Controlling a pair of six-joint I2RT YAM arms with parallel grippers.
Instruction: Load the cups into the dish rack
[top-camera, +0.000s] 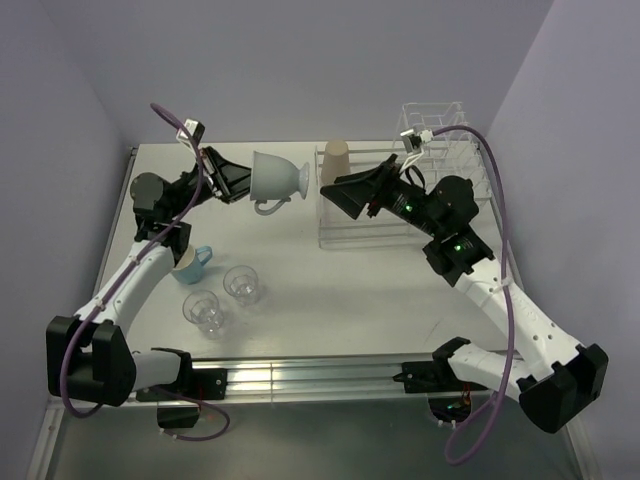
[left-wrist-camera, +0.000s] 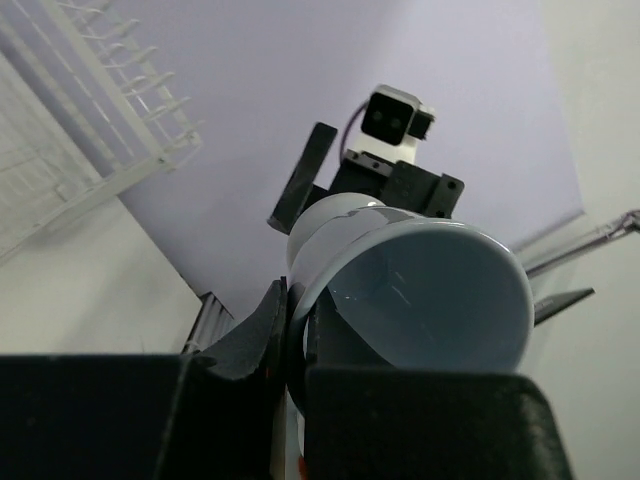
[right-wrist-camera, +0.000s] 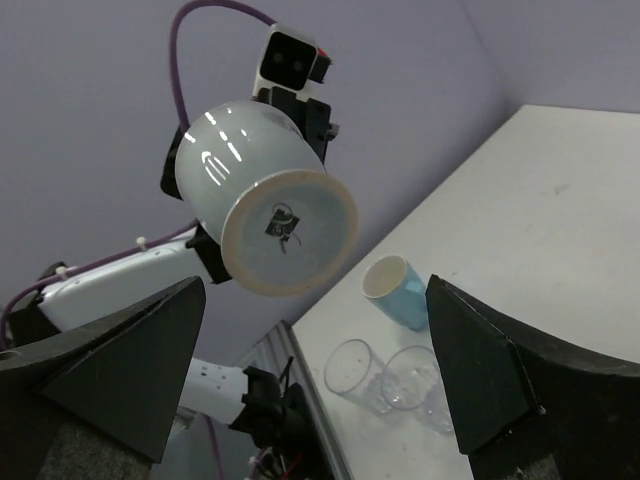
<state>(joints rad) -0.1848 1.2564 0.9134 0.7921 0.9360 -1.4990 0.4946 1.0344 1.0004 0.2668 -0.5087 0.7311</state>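
Note:
My left gripper (top-camera: 240, 180) is shut on the rim of the light blue handled mug (top-camera: 277, 175) and holds it on its side in the air, left of the dish rack (top-camera: 470, 215). The left wrist view shows one finger inside the mug (left-wrist-camera: 430, 290) and one outside. My right gripper (top-camera: 345, 197) is open and empty, facing the mug's base (right-wrist-camera: 285, 230) from a short gap. A tan paper cup (top-camera: 335, 160) stands in the rack's left end. The small light blue cup (top-camera: 190, 265) stands on the table. Two clear tumblers (top-camera: 241, 283) (top-camera: 204, 312) stand near it.
The rack's tall upright dividers (top-camera: 435, 125) stand at the far right by the wall. The rack also shows in the left wrist view (left-wrist-camera: 80, 130). In the right wrist view the blue cup (right-wrist-camera: 395, 290) and tumblers (right-wrist-camera: 358, 373) sit near the table's front rail.

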